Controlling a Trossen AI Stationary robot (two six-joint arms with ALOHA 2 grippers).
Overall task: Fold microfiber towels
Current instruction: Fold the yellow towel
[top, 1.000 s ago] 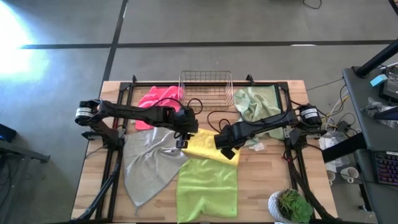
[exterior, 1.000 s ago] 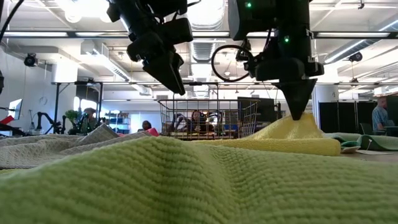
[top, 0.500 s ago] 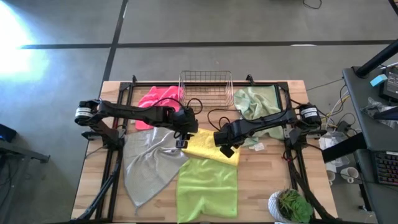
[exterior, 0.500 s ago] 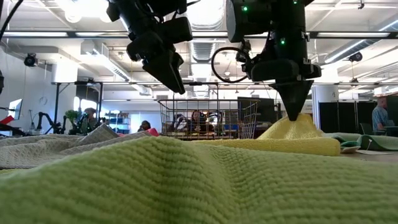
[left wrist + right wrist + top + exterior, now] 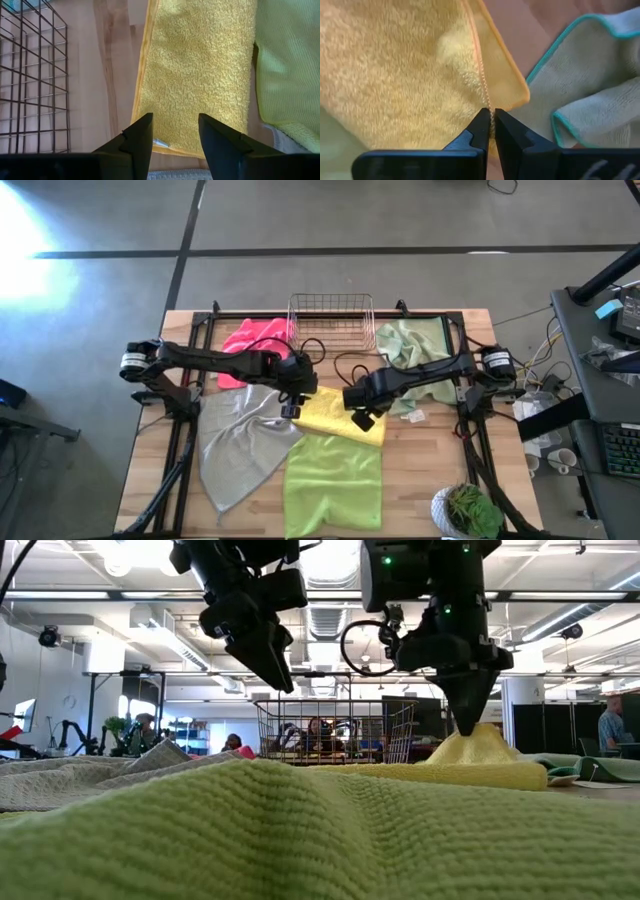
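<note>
The yellow towel [image 5: 335, 418] lies at the table's middle, its near edge resting on the lime green towel [image 5: 332, 480]. My right gripper [image 5: 491, 112] is shut on it near its right corner, where the cloth rises in a peak [image 5: 470, 745]. My left gripper [image 5: 175, 117] hangs open above the yellow towel's left edge [image 5: 142, 80], touching nothing. The grey towel [image 5: 240, 445] lies at the left. The pink towel [image 5: 250, 335] and the sage towel [image 5: 405, 350] lie crumpled at the back. My right gripper pinches the yellow towel's stitched hem [image 5: 484, 100] between its two fingertips, a little way from the corner [image 5: 520, 97]. The fingers point down from above. The cloth is drawn up into a small tent under them, and the rest lies on the table.
A copper wire basket [image 5: 330, 320] stands at the back middle, between the pink and sage towels. A potted plant [image 5: 468, 510] sits at the near right corner. Bare wood shows to the right of the lime green towel [image 5: 430, 460].
</note>
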